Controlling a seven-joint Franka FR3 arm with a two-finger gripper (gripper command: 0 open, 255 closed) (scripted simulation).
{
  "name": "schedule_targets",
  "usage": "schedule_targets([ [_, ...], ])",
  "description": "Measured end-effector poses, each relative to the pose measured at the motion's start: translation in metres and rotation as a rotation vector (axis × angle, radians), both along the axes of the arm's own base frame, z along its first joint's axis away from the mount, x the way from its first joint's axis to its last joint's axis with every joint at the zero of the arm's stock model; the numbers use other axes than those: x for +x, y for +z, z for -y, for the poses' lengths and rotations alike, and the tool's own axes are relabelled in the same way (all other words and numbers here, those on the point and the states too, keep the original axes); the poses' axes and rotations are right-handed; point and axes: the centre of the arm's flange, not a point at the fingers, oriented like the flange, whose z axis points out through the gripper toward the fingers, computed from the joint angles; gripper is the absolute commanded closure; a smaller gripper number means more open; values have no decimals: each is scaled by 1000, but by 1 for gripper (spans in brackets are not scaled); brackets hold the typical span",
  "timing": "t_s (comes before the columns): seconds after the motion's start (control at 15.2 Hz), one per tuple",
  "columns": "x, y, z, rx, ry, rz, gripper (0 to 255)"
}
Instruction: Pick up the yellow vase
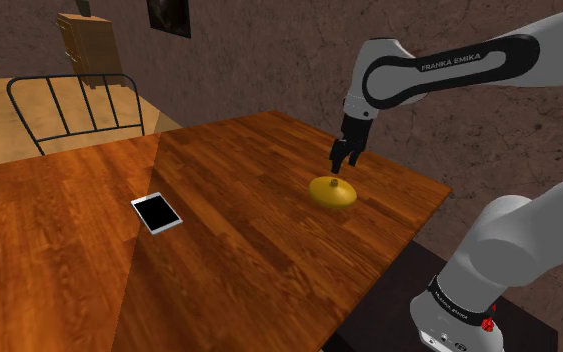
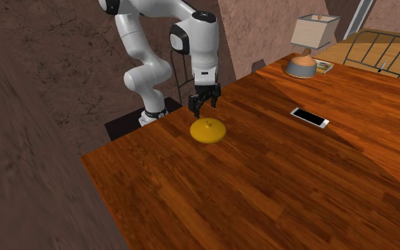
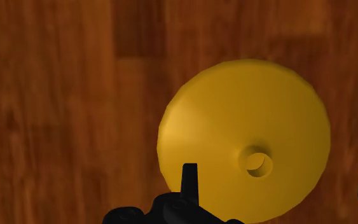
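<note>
Two fingers (image 3: 189, 179) of your tool (image 1: 341, 164) are standing wide apart, gripping nothing. The yellow vase (image 1: 333, 192) is sitting on the wooden desk (image 1: 219, 250) right below the tool, its neck (image 3: 257, 163) lining up btwn the fingers w/o touching them.

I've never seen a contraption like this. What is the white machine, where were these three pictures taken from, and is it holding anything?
It is a white robot arm ending in a black pincer. One picture looks from beside its stand, one from across the wooden table, one from a camera on the hand, looking down. On the table lie a squat yellow vase and a flat black-screened device. The pincer hangs open just above the vase, holding nothing.
</note>
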Motion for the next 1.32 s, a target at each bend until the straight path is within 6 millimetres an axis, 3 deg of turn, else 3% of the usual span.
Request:
schedule_targets([
  [0.46, 4, -38, -2, 6, 0, 3, 0],
  [0.53, 4, -40, -2, 6, 0, 3, 255],
  [1.32, 4, -35, -2, 6, 0, 4, 255],
])
